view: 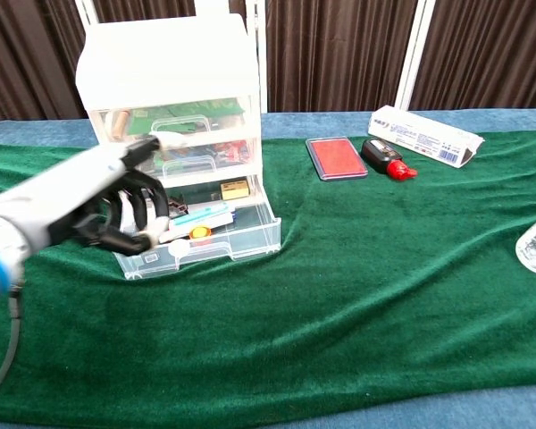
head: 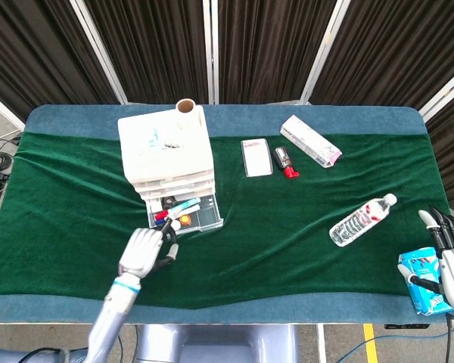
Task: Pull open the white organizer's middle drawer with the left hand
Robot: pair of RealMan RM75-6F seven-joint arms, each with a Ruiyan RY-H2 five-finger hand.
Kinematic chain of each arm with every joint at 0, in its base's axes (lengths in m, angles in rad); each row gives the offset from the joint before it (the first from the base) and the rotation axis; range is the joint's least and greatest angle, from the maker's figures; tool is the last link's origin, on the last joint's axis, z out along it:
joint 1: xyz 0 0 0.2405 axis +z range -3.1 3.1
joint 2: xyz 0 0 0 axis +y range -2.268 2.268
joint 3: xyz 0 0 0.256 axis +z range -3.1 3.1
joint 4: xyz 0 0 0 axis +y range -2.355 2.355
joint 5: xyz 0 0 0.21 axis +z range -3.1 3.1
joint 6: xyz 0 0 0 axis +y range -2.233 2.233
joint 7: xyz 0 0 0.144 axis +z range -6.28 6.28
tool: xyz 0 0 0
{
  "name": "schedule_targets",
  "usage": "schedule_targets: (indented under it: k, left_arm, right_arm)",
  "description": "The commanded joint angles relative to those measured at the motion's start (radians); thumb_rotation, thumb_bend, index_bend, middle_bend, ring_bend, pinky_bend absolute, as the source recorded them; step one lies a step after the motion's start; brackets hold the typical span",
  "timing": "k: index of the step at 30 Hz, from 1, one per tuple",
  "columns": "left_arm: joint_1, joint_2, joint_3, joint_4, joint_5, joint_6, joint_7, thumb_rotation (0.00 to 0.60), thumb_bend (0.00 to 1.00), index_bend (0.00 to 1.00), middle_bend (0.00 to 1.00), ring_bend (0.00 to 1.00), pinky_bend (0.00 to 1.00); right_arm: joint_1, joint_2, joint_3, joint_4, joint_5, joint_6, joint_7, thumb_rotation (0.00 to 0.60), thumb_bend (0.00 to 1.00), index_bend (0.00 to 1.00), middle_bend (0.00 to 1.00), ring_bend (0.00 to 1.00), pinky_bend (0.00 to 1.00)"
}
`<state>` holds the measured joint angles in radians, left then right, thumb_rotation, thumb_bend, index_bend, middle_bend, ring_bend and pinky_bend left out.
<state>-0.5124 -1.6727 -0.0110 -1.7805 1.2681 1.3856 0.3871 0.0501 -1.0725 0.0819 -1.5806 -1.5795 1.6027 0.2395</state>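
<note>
So, the white organizer stands on the green cloth at the bench's back-left, w/ a cardboard roll just behind it. Its bottom drawer is pulled out, showing pens and an orange bit inside. The middle drawer sits flush, closed, handle at front center.

Left robot hand hovers in front of the organizer, left of the open bottom drawer, raised off the cloth. Fingers curled in loosely, holding nothing; in chest view the thumb tip reaches up near the middle drawer's front, but contact can't be told. In head view it's just below the drawer's front-left corner.

Right robot hand is at the bench's far right edge, fingers spread apart and upright, empty, held well above a blue packet.

Elsewhere: a red-faced pad, a small black item w/ red cap beside it, a long white box at the back right, and a water bottle lying on its side.
</note>
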Motion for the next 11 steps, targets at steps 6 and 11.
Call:
schedule_targets:
  k: [6, 11]
  left_arm:
    - [0.202, 0.169, 0.170, 0.108, 0.315, 0.314, 0.074, 0.600, 0.32, 0.00, 0.00, 0.00, 0.11]
    - [0.285, 0.198, 0.178, 0.193, 0.332, 0.389, 0.038, 0.600, 0.25, 0.00, 0.00, 0.00, 0.00]
  right_arm:
    - [0.001, -0.026, -0.004, -0.004, -0.014, 0.006, -0.089, 0.600, 0.04, 0.04, 0.00, 0.00, 0.00]
    - [0.003, -0.039, -0.007, -0.004, -0.026, 0.008, -0.129, 0.600, 0.04, 0.03, 0.00, 0.00, 0.00]
